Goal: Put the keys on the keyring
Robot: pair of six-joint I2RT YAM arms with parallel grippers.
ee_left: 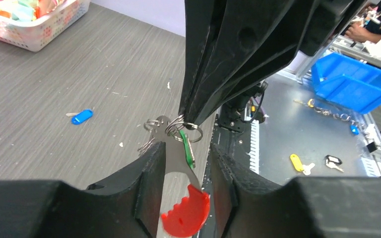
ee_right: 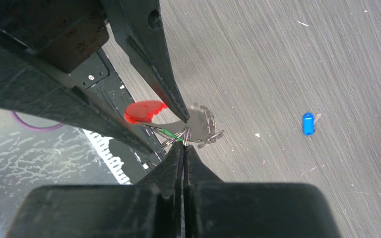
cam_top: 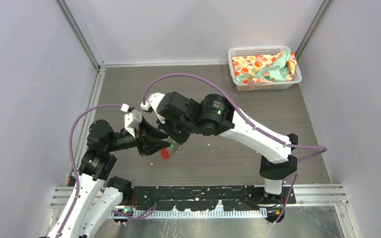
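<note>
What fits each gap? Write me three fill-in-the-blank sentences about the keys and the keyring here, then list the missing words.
The loose key lying on the table has a ____ head.
The other key, up at the keyring that the right gripper pinches, has a ____ head.
The left gripper straddles the keyring's ____ tag.
Missing words: blue, green, red.

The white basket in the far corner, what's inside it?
The basket holds crumpled colourful material, partly orange with a fruit-like print and partly teal. It fills the basket, so the floor and anything beneath are hidden.
</note>
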